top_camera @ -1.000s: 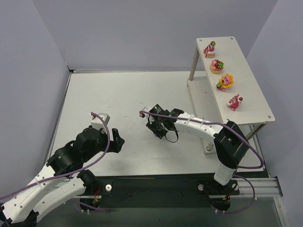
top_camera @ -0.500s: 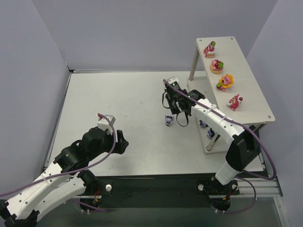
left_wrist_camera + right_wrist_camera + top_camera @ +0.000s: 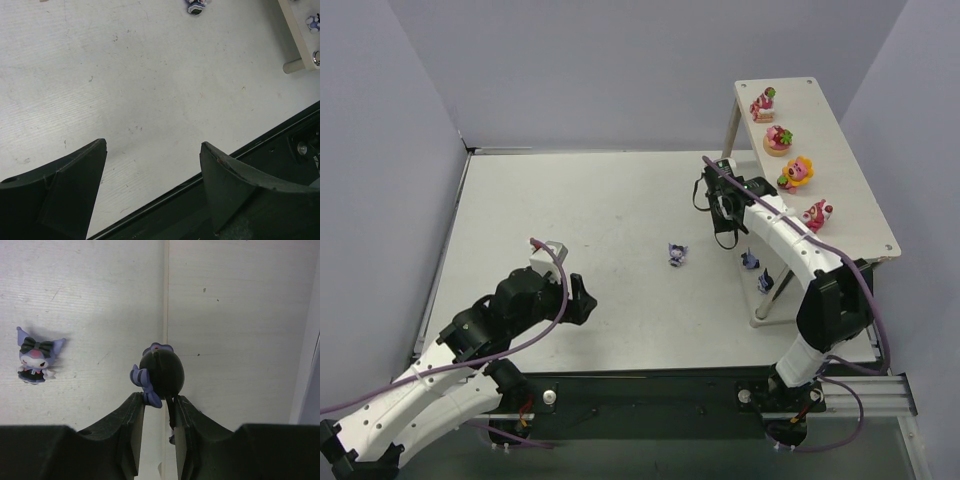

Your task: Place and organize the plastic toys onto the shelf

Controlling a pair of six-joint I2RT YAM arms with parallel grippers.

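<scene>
Pinching a dark purple figurine [image 3: 161, 371] between nearly closed fingers, the right gripper [image 3: 159, 407] hangs at the left side of the shelf [image 3: 850, 200], whose top board carries four pink toys [image 3: 798, 172]. Another purple figurine [image 3: 677, 254] lies on the table [image 3: 570, 200], well apart from the left gripper [image 3: 152, 160], which hovers wide open and holds nothing.

Soft, even overhead light is washing the white tabletop [image 3: 600, 200], with only faint shadows falling beneath the shelf [image 3: 855, 190] and beside a purple figurine [image 3: 34, 356]. Wrist views are rendering the tabletop grain crisply while their dark near foregrounds are blurring.
</scene>
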